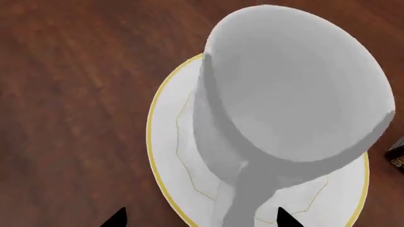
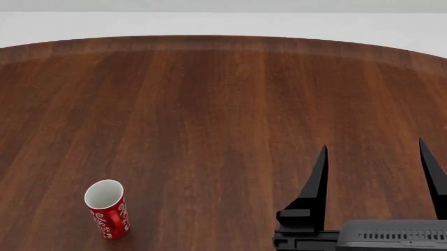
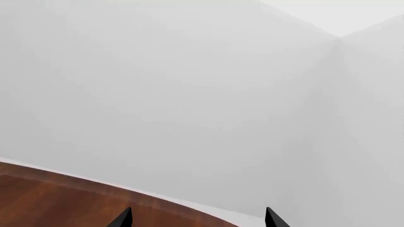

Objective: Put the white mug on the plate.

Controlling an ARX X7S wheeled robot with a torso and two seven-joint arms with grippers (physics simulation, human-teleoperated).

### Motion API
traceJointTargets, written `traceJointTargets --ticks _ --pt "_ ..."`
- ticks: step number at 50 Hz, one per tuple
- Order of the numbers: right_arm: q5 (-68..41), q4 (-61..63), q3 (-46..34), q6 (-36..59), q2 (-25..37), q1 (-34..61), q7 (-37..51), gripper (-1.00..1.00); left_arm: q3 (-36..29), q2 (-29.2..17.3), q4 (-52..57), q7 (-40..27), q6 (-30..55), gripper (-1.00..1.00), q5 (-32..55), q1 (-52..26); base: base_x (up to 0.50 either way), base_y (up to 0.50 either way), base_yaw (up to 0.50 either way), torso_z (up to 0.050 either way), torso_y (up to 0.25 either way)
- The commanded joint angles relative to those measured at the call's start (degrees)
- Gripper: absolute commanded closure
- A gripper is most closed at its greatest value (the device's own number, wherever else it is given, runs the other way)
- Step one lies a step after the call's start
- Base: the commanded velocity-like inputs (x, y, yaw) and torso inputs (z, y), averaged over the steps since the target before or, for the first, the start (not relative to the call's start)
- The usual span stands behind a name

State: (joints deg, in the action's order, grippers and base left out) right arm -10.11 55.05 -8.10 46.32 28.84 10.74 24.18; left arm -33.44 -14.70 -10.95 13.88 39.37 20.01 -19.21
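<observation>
Fingers of the left gripper (image 1: 200,218) appear only in the left wrist view, as two black tips spread apart at the frame edge with the handle of the white mug (image 1: 296,94) passing between them; whether they touch the handle cannot be told, and no closed grasp is visible. That same view alone shows the white mug, seen from above with its open mouth toward the camera, over the plate (image 1: 165,142), whose thin gold-yellow rim and faint inner line curve out from beneath it; whether the mug's base rests on the plate cannot be told from this angle. A small dark object (image 1: 396,156) is cut off at the frame edge beside the plate. The head view shows neither mug nor plate, but does show the right gripper (image 2: 375,162), its two black fingers pointing away from the robot and standing wide apart with nothing between them, and a red mug (image 2: 108,209) with white swirl lettering upright on the table (image 2: 209,115), well apart from that gripper. The right wrist view shows its finger tips, the curved table edge and plain pale walls (image 3: 189,94) meeting at a corner. Dark reddish-brown wood grain covers the table.
</observation>
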Motion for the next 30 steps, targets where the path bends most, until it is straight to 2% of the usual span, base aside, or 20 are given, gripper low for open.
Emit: traceJointTargets --ticks 1,9,15,22,30 --pt "-0.33 0.62 0.13 0.58 0.11 0.59 0.22 -1.00 1.45 -3.52 10.27 -5.43 4.37 -1.00 -0.71 2.02 0.00 0.00 0.00 0.000 0.000" --pt "-0.67 1.16 0.35 0.71 0.12 0.63 0.35 -1.00 6.02 -7.53 22.00 -12.14 6.44 -1.00 -1.25 5.97 0.00 0.00 0.00 0.000 0.000" --pt "-0.82 1.54 -0.24 1.47 0.05 1.77 0.47 -1.00 8.05 -11.03 32.41 -14.01 11.19 -1.00 0.65 9.39 0.00 0.00 0.00 0.000 0.000" --pt "-1.23 0.92 -1.53 1.56 -0.54 4.49 0.10 -1.00 4.70 -14.17 41.82 -13.66 18.13 -1.00 1.82 10.45 0.00 0.00 0.00 0.000 0.000" --pt "-1.48 1.31 -1.68 1.83 -0.41 5.04 0.13 -1.00 3.51 -14.90 44.59 -13.28 20.69 -1.00 2.59 9.86 0.00 0.00 0.00 0.000 0.000"
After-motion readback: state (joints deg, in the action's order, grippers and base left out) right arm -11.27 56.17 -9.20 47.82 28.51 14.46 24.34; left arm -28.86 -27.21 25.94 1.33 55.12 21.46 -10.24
